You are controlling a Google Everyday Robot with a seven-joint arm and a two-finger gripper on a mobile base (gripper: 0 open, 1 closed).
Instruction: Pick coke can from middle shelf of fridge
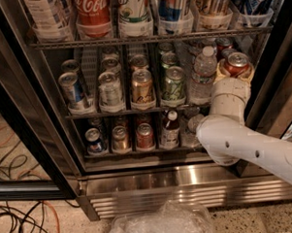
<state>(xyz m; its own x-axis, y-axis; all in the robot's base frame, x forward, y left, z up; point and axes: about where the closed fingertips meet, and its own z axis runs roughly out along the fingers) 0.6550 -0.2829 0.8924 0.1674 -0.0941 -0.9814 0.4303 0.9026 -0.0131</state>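
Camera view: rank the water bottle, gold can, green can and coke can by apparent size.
1. water bottle, clearly the tallest.
2. gold can and green can: these look alike, so no ranking.
3. coke can, at the right end of the middle shelf. The gripper covers its body, so its place is unsure.

The one camera sits close before the open fridge (139,184), raised and tilted down toward its shelves. The arm (254,147) enters from lower right, its gripper (235,71) at the middle shelf's (136,110) right end.
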